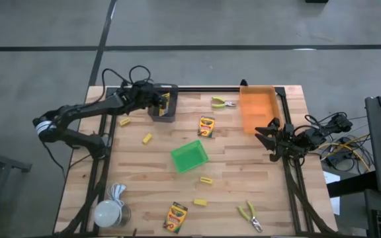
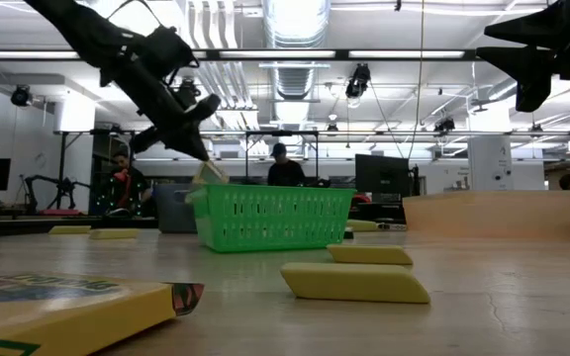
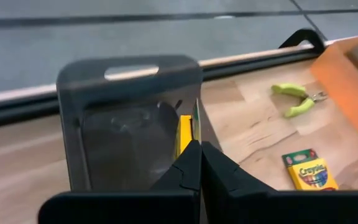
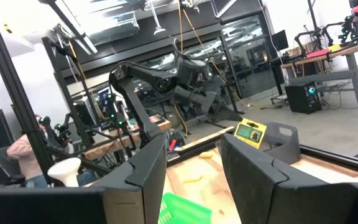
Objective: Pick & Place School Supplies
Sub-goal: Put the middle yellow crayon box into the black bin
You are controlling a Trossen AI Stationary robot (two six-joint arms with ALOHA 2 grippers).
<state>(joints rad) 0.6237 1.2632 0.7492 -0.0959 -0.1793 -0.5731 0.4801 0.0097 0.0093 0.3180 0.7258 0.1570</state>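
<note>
One-armed work just now: pinching a crayon box (image 3: 184, 130) edge-on with the left gripper (image 3: 201, 146), jaws pressed together on the card with only a thin yellow-and-green strip showing above the tips. Holding it over the grey bin (image 1: 164, 116) at about 11 o'clock on the bench (image 1: 243, 178), close to the bin wall facing 3 o'clock rather than over its middle.

Hovering at 3 o'clock, over the bench edge just beside the orange bin (image 1: 256, 109): the right gripper (image 1: 264, 134), jaws partly parted and gripping nothing.

Lying loose elsewhere:
- a second crayon box (image 1: 206, 125) near the centre and a third (image 1: 175, 217) at 6 o'clock
- yellow-handled pliers (image 1: 223, 102) at 12 o'clock and another pair (image 1: 250, 215) at 5 o'clock
- small yellow blocks (image 1: 147, 138) scattered around the tilted green bin (image 1: 189, 156)

Likely risks, judging from this:
- Releasing so near the wall, and so risking the box catching the rim and tipping out onto the bench.
- Gripping only a narrow edge of smooth card, and so risking a twist or slip before release.
- Lowering further and risking a knock against the bin wall, nudging the light bin sideways.
</note>
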